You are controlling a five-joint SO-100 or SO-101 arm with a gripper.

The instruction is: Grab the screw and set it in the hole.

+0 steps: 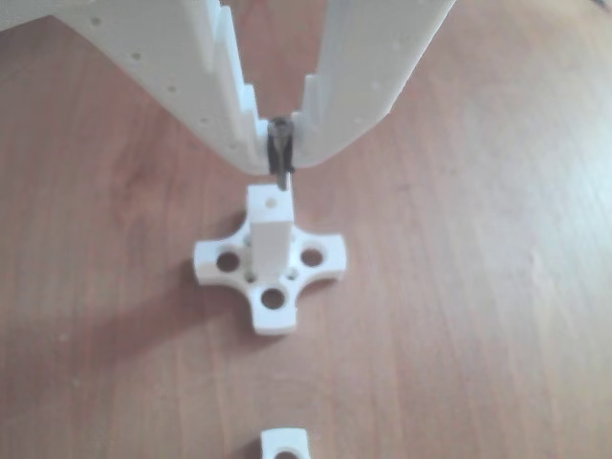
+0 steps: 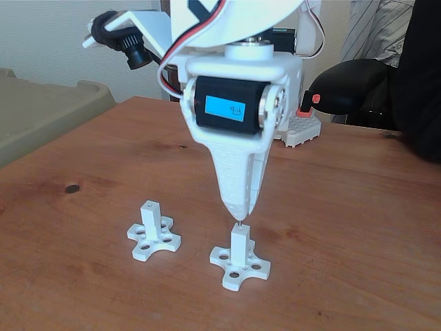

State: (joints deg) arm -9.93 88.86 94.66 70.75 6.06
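Our gripper pinches the screw upright, its tip just above the hole in the white post. We see this post out on the brown wooden table, a beige wall behind.

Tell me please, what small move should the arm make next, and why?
Probably a slow, straight descent. The gripper is shut on the screw, which hangs upright, its tip just above the hole in the post. In the other view the tip looks slightly right of the hole, so a tiny correction may help.
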